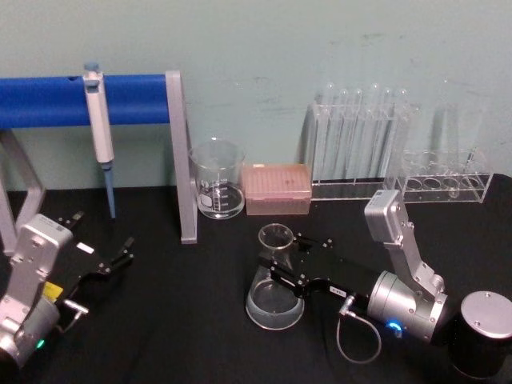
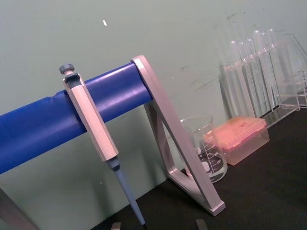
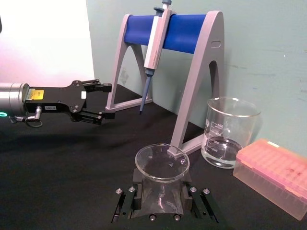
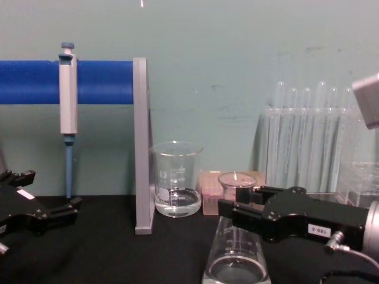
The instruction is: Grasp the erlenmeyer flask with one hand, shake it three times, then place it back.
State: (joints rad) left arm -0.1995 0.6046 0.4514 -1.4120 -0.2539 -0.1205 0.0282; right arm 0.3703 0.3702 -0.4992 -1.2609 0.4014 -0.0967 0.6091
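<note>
A black table point(image 1: 184, 320) carries everything, with a grey stand and its blue bar point(image 1: 120, 100) at the back left; a pipette point(image 1: 98, 120) hangs from the bar, tip down. Clear racks of test tubes point(image 1: 364, 144) stand at the back right, and a black canister with a silver lid point(image 1: 484, 332) sits at the near right edge.

The right arm reaches in from the right, low over the table, and its gripper point(image 1: 282, 260) has a finger on each side of the flask's neck, closed against the glass as far as the right wrist view shows. The flask point(image 1: 274, 296) stands upright near the middle of the table, its wide base on the surface, in front of the pink tip box point(image 1: 276, 188) and the glass beaker point(image 1: 217, 180). The left gripper point(image 1: 116, 252) rests low at the left, well apart from the flask, its fingers spread.
</note>
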